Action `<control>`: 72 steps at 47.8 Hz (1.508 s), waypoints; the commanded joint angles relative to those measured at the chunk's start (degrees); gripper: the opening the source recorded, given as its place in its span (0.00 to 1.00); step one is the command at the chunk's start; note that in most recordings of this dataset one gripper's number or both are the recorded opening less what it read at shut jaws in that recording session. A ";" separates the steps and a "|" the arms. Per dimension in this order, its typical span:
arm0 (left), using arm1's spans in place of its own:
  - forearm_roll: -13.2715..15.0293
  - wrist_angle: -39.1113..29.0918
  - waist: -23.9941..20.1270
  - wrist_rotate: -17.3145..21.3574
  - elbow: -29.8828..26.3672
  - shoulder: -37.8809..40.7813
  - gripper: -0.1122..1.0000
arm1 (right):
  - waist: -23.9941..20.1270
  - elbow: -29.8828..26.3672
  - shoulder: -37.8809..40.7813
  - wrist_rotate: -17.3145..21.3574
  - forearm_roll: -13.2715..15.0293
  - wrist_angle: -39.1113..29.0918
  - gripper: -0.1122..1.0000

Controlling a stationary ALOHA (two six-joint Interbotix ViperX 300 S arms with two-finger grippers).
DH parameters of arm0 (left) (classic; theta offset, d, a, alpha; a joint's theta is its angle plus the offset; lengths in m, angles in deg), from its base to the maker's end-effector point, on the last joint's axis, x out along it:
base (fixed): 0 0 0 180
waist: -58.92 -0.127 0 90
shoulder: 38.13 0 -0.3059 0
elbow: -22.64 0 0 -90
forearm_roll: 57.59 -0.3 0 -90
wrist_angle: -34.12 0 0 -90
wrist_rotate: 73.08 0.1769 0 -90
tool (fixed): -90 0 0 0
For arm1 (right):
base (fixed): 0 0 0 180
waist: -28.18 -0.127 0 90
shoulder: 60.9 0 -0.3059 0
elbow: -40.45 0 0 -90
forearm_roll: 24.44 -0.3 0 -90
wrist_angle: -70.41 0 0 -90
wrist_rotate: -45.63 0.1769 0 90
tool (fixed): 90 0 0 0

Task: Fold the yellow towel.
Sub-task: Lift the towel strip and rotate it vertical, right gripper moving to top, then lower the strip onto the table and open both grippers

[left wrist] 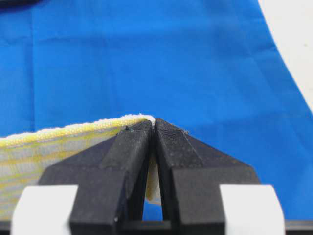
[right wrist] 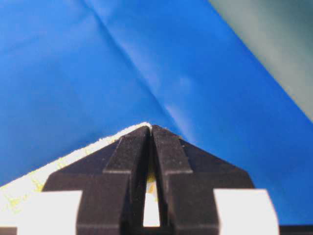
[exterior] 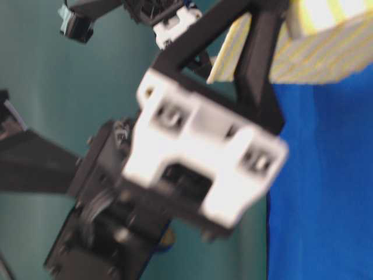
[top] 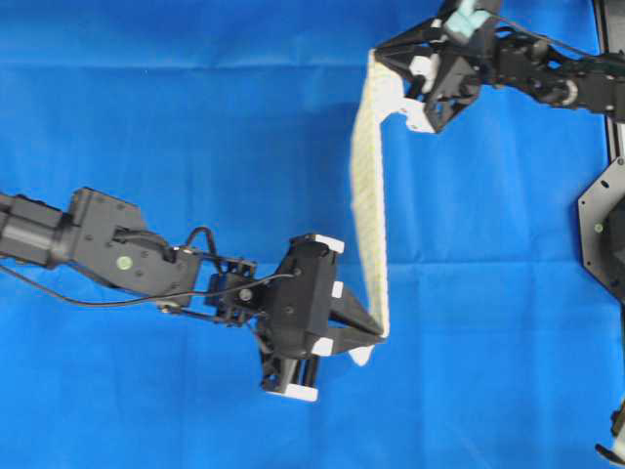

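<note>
The yellow towel (top: 369, 195) hangs lifted off the table, stretched as a narrow strip between my two grippers in the overhead view. My left gripper (top: 381, 334) is shut on its near corner; the left wrist view shows the yellow checked cloth (left wrist: 58, 144) pinched between the black fingers (left wrist: 131, 147). My right gripper (top: 376, 54) is shut on the far corner; the right wrist view shows the pale cloth edge (right wrist: 73, 156) caught between the fingers (right wrist: 168, 147). The table-level view shows the towel (exterior: 326, 52) at the top right behind a blurred gripper.
The large plain blue cloth (top: 176, 127) covers the whole table under both arms. A black mount (top: 605, 225) stands at the right edge. The table-level view is mostly filled by a blurred black-and-white gripper body (exterior: 204, 163).
</note>
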 commanded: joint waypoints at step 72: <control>1.23 10.72 3.69 -6.77 21.62 -6.86 0.31 | -2.99 -24.87 23.99 -0.53 1.76 -8.79 0.14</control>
